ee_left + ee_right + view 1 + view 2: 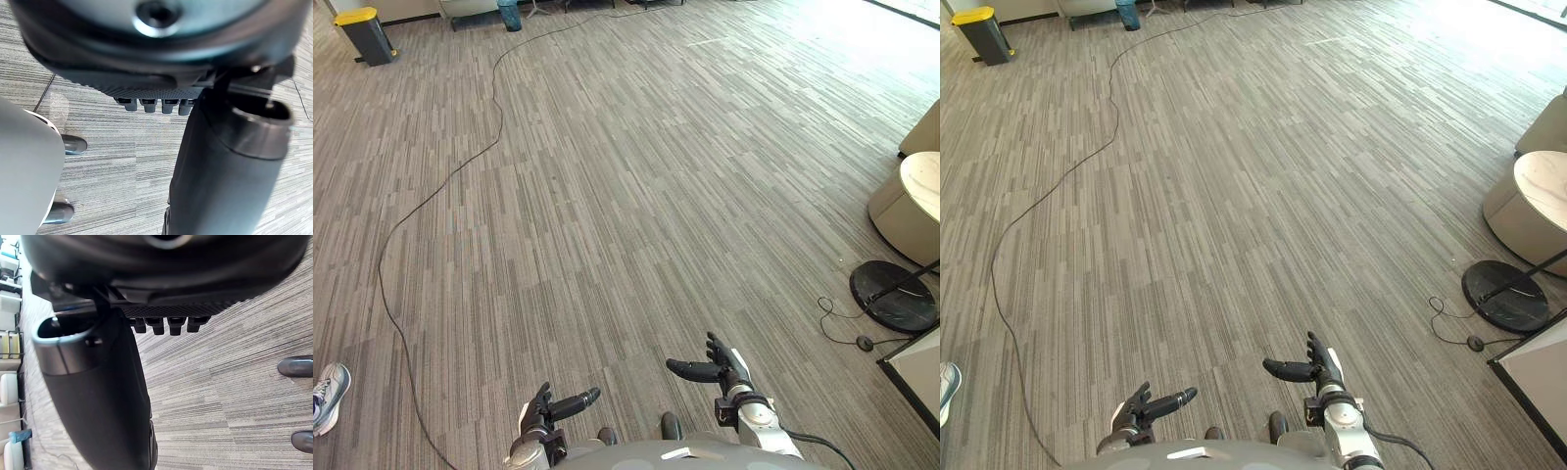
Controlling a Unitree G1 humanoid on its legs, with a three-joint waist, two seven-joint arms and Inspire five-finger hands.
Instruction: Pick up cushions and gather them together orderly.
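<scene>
The left hand (548, 409) and right hand (715, 370) hang over the floor (636, 196), fingers (582, 399) straight and holding nothing. Cut off at the floor's right edge are one round table (915, 201) and one unclear beige shape (925, 129). One shoe (327, 394) is cut off at its left edge.

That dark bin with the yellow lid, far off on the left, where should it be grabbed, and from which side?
Grip the dark bin by its body just under the yellow lid, left robot hand and right robot hand on opposite flat sides, approaching its near face. It stands upright and boxy; the lid may just swing open.
</scene>
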